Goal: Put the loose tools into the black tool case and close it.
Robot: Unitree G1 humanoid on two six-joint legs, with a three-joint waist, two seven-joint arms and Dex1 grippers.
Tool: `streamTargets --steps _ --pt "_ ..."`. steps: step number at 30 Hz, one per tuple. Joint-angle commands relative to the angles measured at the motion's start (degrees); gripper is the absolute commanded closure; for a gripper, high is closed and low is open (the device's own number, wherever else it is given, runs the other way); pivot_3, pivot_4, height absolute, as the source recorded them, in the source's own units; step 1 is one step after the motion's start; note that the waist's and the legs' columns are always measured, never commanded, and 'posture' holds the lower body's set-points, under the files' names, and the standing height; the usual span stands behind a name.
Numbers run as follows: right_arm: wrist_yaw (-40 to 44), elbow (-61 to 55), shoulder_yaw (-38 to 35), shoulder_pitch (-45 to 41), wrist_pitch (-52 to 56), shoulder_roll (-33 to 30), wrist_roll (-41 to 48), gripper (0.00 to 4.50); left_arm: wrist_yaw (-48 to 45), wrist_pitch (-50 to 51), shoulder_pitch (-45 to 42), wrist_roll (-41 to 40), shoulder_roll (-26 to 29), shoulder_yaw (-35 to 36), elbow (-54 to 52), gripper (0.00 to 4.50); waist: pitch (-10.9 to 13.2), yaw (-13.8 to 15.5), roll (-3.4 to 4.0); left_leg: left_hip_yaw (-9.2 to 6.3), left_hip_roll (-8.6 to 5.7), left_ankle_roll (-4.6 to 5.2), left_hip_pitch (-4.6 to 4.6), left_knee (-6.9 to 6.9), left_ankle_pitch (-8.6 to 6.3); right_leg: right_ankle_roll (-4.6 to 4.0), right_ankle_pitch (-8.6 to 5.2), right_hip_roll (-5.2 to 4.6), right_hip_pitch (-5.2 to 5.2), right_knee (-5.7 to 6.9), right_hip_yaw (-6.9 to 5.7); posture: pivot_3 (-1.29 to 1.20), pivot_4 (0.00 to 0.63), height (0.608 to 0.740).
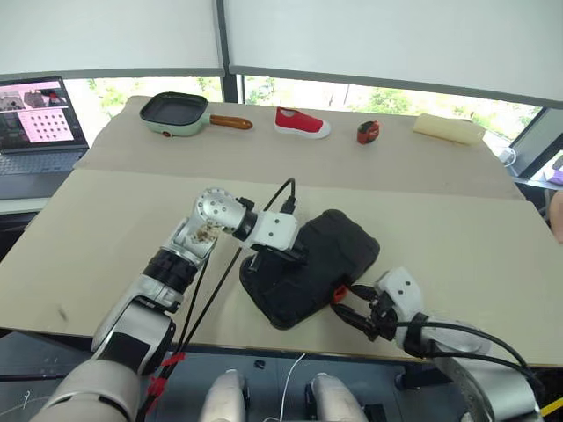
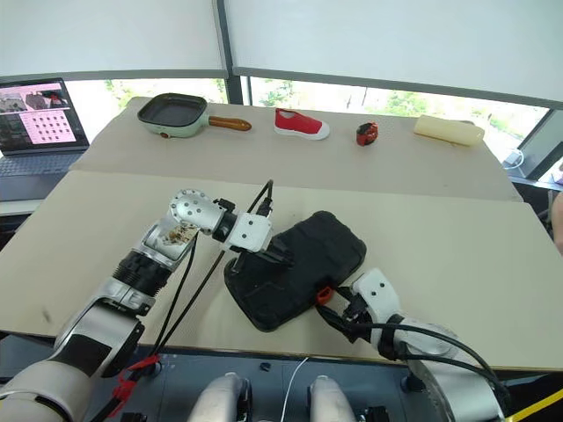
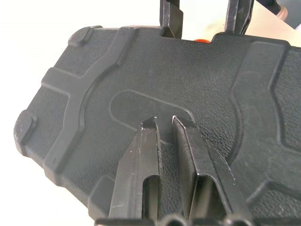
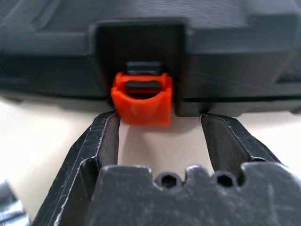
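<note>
Left eye view: black tool case [image 1: 312,266] lies shut on the near part of the table [image 1: 457,255], set at an angle, textured shell up. Whatever is inside is hidden. No brand or writing readable on the shell, just raised ribs and rounded corner bumps.

Left gripper [image 1: 264,258] rests on the middle of the case, fingers nearly together with a thin slit between them, tips pressed on the lid, nothing held. Left wrist view shows both tips on the shell [image 3: 160,125].

Right gripper [image 1: 352,309] sits at the near edge of the case by the orange latch [image 4: 141,104]. Fingers apart; one finger [image 4: 101,141] is just beside the latch, maybe touching it, the other stands clear, so no clamp. Right wrist view: latch sticks out from a notch in the case edge; whether it is snapped home is hard to tell.

Far edge of table, left to right: green pan [image 1: 176,112] with wooden handle, red shoe [image 1: 301,122], small red-and-black tape measure [image 1: 369,132], pale yellowish block [image 1: 449,128], kind unclear. Any label on the tape measure is too small to read.

Table covered in plain beige board, seam running across. Laptop [image 1: 40,123] at far left, cut off by the frame, screen shows pinkish dotted grids, text illegible. Windows behind with white blinds partly down, greenery outside.
</note>
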Motion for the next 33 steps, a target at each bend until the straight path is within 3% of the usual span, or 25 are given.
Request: streamTargets --steps 1,4,7,12,22,23,28,33 --pt "-2.2 -2.6 -2.0 -2.3 0.5 2.1 2.8 1.3 -1.3 0.3 1.0 3.6 0.3 -3.5 2.7 3.89 0.0 -0.4 0.01 -0.01 0.01 0.0 0.0 0.0 0.0 0.0 0.0 0.01 -0.01 0.0 0.0 0.0 0.15 0.74" --pt "-2.2 -4.2 -1.7 -2.2 0.7 1.8 3.2 1.3 -1.3 0.1 0.9 3.6 0.3 -3.5 2.9 3.89 0.0 -0.6 0.01 -0.01 0.03 0.0 0.0 -0.03 0.0 -0.01 0.0 0.03 -0.03 0.01 0.01 0.0 0.15 0.74" --pt "-1.9 -5.4 -1.6 -1.8 -0.1 1.5 3.1 1.97 -1.2 -0.1 1.0 3.6 0.3 -3.5 3.0 3.89 0.0 -0.6 0.01 -0.01 0.03 0.0 -0.01 -0.04 0.0 0.0 0.0 0.03 -0.04 0.01 0.01 0.0 0.15 0.74" --pt "-0.5 -6.6 -0.1 0.3 -4.1 -2.0 0.3 3.54 -0.9 -0.5 1.1 3.8 -0.2 -3.7 3.6 3.89 0.0 -0.5 0.03 0.0 0.02 0.0 -0.02 -0.04 0.0 0.02 -0.02 0.02 -0.05 -0.02 0.02 0.0 0.15 0.74" --pt "-0.2 -7.2 -0.8 2.8 -6.2 -4.1 1.0 3.54 -0.9 -1.6 0.9 3.9 -0.8 -3.9 4.6 3.89 0.0 -0.4 0.02 0.0 0.01 0.0 -0.03 -0.05 0.0 0.13 -0.08 0.0 -0.03 -0.08 0.02 0.0 0.15 0.74" --pt "-0.1 -6.9 -0.9 2.8 -6.2 -4.1 1.2 3.04 -0.9 -1.6 0.9 3.9 -0.9 -3.9 4.7 3.89 0.0 -0.4 0.02 0.0 0.0 0.0 -0.03 -0.05 0.0 0.13 -0.08 0.0 -0.03 -0.08 0.02 0.0 0.15 0.74" --pt "-0.1 -4.9 0.6 3.1 -9.2 -4.3 -0.7 1.54 -1.0 -1.7 0.9 3.8 -0.9 -3.8 4.7 3.89 0.0 -0.4 0.02 0.0 0.0 0.0 -0.03 -0.07 0.0 0.11 -0.09 0.0 -0.03 -0.11 0.02 0.0 0.15 0.74" --pt "0.0 -1.6 1.6 3.5 -13.1 -3.3 -2.0 1.54 -1.3 -1.8 0.5 3.8 -1.0 -3.8 4.8 3.89 0.0 -0.4 0.01 0.0 0.0 0.0 -0.03 -0.1 0.0 0.11 -0.09 -0.01 -0.02 -0.15 0.02 0.0 0.15 0.74"
